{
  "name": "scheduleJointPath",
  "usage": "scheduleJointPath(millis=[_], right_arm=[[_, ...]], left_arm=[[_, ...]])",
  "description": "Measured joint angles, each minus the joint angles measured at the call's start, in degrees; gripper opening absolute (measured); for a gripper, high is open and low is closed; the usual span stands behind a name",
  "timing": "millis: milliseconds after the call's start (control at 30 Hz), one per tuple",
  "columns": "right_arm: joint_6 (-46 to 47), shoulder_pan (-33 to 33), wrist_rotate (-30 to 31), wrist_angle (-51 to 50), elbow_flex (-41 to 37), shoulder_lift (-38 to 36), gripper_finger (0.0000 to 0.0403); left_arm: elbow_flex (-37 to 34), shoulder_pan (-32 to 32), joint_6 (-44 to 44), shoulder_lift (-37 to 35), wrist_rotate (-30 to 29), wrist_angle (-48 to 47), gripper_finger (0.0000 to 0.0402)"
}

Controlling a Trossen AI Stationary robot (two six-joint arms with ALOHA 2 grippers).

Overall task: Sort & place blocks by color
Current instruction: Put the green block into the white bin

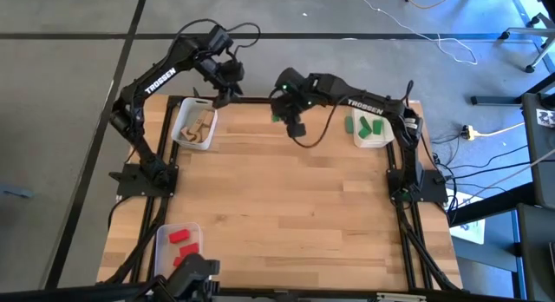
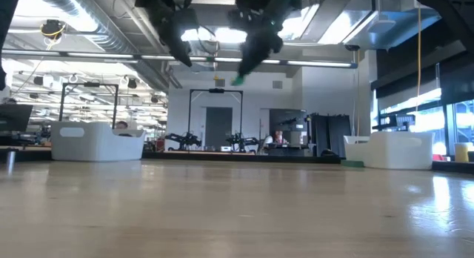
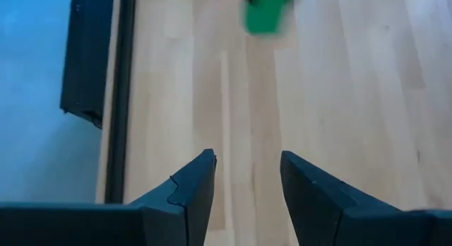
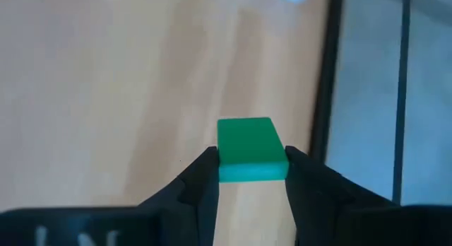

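Note:
A green block (image 4: 248, 150) hangs high over the table's far edge, with my right gripper (image 4: 251, 177) shut on it; the high view shows this block (image 1: 276, 118) at the gripper's tip and the low view shows it (image 2: 237, 80) well above the tabletop. My left gripper (image 3: 247, 179) stands open with nothing between its fingers, just left of it over the far edge (image 1: 227, 95). In the left wrist view the green block (image 3: 265, 11) lies ahead of the open fingers. My right gripper pinches the green block's two opposite sides (image 4: 224, 168) between its two fingers, at the end nearest the gripper. The fingers slant steeply down from above. The block sticks out forward past the fingertips and is lifted clear of the table.
A white bin with pale wood blocks (image 1: 195, 127) stands at the far left, a bin with green blocks (image 1: 371, 128) at the far right, and a bin with red blocks (image 1: 179, 241) at the near left. The black table frame (image 1: 260, 100) runs along the far edge.

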Motion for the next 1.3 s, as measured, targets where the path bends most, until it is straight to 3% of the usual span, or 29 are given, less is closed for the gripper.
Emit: scheduleJointPath(millis=[200, 467, 700, 933, 1100, 1300], right_arm=[[11.83, -3.49, 6.02, -6.91, 0.00, 0.00, 0.0133], [25.32, -10.50, 7.92, -16.53, 0.00, -0.07, 0.0133], [28.25, -16.82, 15.73, -28.65, 0.00, -0.11, 0.0133], [31.79, -23.27, 15.74, -34.25, -0.01, -0.11, 0.0133], [35.98, -27.67, 15.88, -33.97, -4.40, -0.50, 0.0133], [35.86, -31.67, 15.94, -32.75, -15.99, -0.50, 0.0133]], left_arm=[[0.00, -0.11, 0.52, -0.73, -0.15, 0.00, 0.0151], [0.00, -1.24, 0.65, -1.64, -0.13, 0.00, 0.0152], [0.00, -2.05, 0.70, -1.64, 0.14, 0.00, 0.0151], [0.00, -3.39, -0.29, -1.64, 0.56, -0.10, 0.0151], [0.00, -4.74, -0.32, -1.64, 0.57, -1.13, 0.0153], [-0.02, -5.72, -0.37, -1.64, 0.59, -1.38, 0.0153]])
